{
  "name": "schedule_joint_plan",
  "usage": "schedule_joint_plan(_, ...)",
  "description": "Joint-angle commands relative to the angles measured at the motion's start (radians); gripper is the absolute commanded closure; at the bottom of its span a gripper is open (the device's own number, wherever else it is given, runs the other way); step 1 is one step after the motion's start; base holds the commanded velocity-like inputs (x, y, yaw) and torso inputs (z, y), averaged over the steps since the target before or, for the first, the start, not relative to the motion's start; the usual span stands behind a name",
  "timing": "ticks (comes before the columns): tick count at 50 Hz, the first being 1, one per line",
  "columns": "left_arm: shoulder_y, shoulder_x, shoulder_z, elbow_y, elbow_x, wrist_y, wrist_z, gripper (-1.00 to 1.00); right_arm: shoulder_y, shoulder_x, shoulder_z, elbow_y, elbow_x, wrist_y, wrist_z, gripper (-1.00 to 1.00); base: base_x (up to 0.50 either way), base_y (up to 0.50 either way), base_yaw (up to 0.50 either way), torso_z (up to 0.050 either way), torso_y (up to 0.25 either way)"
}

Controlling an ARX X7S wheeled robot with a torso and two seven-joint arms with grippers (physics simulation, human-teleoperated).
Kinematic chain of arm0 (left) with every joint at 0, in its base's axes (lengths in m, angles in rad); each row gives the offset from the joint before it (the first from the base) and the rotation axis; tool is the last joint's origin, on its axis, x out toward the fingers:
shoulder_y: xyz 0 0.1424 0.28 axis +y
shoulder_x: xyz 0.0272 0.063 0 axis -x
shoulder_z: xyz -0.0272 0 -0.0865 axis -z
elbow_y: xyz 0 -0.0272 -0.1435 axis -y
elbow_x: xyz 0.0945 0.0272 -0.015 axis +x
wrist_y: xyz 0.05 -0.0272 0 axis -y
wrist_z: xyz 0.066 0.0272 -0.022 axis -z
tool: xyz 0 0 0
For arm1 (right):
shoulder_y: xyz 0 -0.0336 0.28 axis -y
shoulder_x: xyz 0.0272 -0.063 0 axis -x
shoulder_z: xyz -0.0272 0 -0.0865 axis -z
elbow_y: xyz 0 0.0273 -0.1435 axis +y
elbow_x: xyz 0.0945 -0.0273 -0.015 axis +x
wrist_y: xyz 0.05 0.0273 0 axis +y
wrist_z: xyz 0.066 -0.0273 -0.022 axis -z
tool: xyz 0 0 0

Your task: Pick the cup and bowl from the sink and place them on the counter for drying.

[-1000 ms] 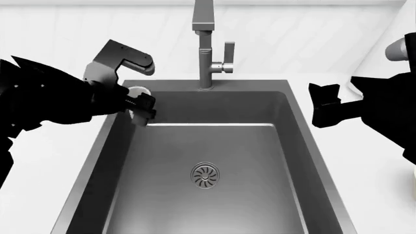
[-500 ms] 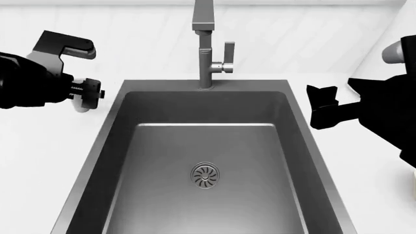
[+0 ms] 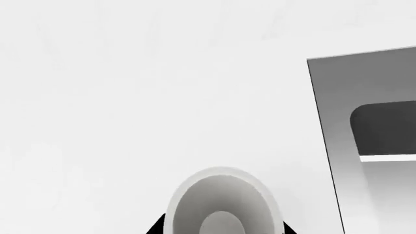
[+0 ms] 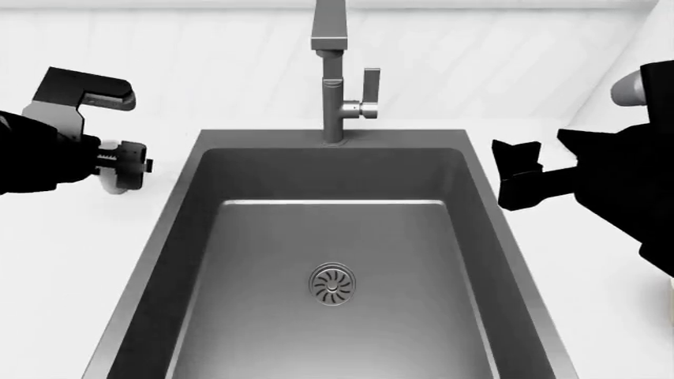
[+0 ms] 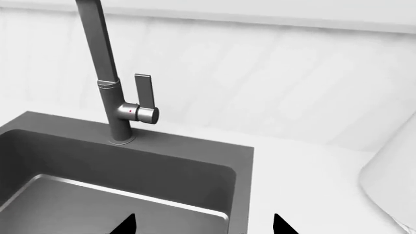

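Note:
The cup (image 4: 113,186), a small white tumbler, is held in my left gripper (image 4: 125,167) over the white counter (image 4: 63,260), just left of the sink's back-left corner. In the left wrist view I look into the cup's open mouth (image 3: 222,204), with a black finger (image 3: 156,229) on either side of it. The dark grey sink (image 4: 211,260) holds only its round drain (image 4: 331,283). My right gripper (image 4: 516,178) is open and empty over the sink's right rim; its fingertips stand apart in the right wrist view (image 5: 202,226). The bowl is not in view.
The tall grey faucet (image 4: 331,71) with its side lever (image 4: 370,87) stands behind the sink. It also shows in the right wrist view (image 5: 104,73). A large white rounded object (image 5: 393,180) stands on the counter to the right. A white wall runs behind the counter.
My left gripper has carried the cup leftward, from the sink's back-left corner to over the counter. The right gripper has shifted only slightly.

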Motion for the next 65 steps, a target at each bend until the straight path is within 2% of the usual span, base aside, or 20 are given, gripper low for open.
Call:
schedule_joint_plan(1, 0.02, -0.028, 0.003, -0.002, 0.007, -0.001, -0.031, -1.0, 0.002, -0.01, -0.002, 0.005, -0.011, -0.002, -0.01, -1.0, 0.0, 0.0, 0.0, 0.0, 0.0)
schedule_joint_plan(22, -0.114, -0.045, -0.046, 0.146, -0.053, -0.089, -0.043, -1.0, -0.009, -0.008, -0.002, -0.001, -0.008, -0.015, -0.014, -1.0, 0.0, 0.0, 0.0, 0.0, 0.0)
schedule_joint_plan(29, -0.103, -0.064, -0.112, 0.26, -0.119, -0.121, -0.139, -1.0, 0.031, -0.016, -0.022, 0.01, -0.028, -0.011, -0.027, -1.0, 0.0, 0.0, 0.0, 0.0, 0.0)
schedule_joint_plan(35, -0.069, -0.068, -0.189, 0.387, -0.228, -0.163, -0.223, -1.0, 0.154, -0.041, -0.08, 0.063, -0.063, 0.034, -0.051, -1.0, 0.0, 0.0, 0.0, 0.0, 0.0)
schedule_joint_plan(44, -0.055, -0.066, -0.223, 0.451, -0.281, -0.177, -0.261, -1.0, 0.344, -0.072, -0.143, 0.152, -0.116, 0.088, -0.084, -1.0, 0.0, 0.0, 0.0, 0.0, 0.0)
schedule_joint_plan(49, -0.044, -0.065, -0.241, 0.488, -0.316, -0.189, -0.288, -1.0, 0.396, -0.087, -0.166, 0.191, -0.147, 0.087, -0.109, -1.0, 0.0, 0.0, 0.0, 0.0, 0.0)
schedule_joint_plan(60, -0.086, -0.045, -0.265, 0.563, -0.373, -0.235, -0.337, -1.0, 0.554, -0.117, -0.237, 0.258, -0.23, 0.097, -0.191, -1.0, 0.0, 0.0, 0.0, 0.0, 0.0)
schedule_joint_plan(65, -0.134, -0.027, -0.265, 0.538, -0.366, -0.241, -0.334, -1.0, 0.606, -0.132, -0.264, 0.286, -0.252, 0.103, -0.22, -1.0, 0.0, 0.0, 0.0, 0.0, 0.0)
